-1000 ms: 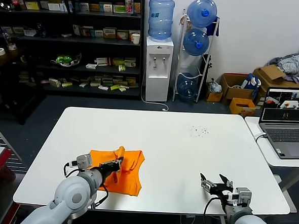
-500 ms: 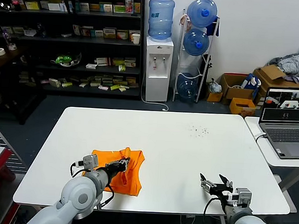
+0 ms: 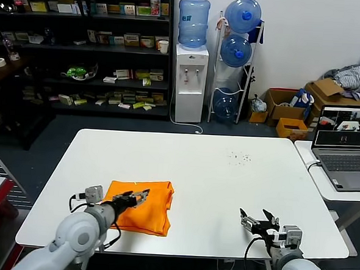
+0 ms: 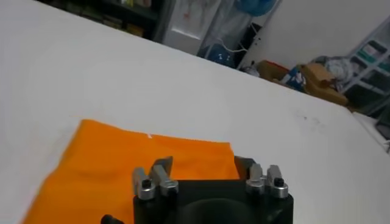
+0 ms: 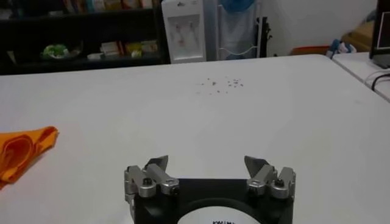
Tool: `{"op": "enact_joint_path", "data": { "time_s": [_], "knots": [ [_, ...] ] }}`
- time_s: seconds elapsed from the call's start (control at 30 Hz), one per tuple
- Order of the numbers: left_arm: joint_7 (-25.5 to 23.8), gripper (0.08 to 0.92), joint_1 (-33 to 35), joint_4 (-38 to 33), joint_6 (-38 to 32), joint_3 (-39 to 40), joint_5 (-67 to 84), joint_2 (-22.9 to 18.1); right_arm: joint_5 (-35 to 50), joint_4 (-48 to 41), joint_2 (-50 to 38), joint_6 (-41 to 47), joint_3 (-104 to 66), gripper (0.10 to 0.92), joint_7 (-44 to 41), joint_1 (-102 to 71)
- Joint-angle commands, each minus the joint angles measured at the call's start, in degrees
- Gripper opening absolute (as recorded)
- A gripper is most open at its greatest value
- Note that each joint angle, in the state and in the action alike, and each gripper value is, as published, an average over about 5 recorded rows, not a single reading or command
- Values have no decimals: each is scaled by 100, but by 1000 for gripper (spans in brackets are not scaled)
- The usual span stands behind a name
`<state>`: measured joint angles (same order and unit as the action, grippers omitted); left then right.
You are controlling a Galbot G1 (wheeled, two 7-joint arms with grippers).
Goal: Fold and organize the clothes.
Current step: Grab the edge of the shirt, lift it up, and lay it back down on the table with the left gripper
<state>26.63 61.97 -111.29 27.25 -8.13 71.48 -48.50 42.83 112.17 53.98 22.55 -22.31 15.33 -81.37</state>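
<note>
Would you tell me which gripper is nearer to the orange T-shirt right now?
Left. The left gripper, open, hovers over the folded orange T-shirt; the right gripper, open, sits well off to its right.

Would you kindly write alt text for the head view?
A folded orange T-shirt lies near the white table's front left edge, the open left gripper over it. The open right gripper sits over bare table, front right.
</note>
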Motion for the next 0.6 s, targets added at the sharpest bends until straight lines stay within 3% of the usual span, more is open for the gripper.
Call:
{"op": "enact_joint_path", "data": {
  "time_s": [0.03,0.23,0.6],
  "knots": [
    [-2101,785,11,1249,-146,-494,-296,1828,-7,-7,23,-27,-5,823,-35,-6],
    [-2751,822,0,1650,-79,-249,-309,2019,-9,-22,31,-52,-37,823,-67,-28],
    [-2805,823,-113,1622,76,74,-294,1738,-5,-5,9,-37,-65,823,-45,-71]
  ]
}}
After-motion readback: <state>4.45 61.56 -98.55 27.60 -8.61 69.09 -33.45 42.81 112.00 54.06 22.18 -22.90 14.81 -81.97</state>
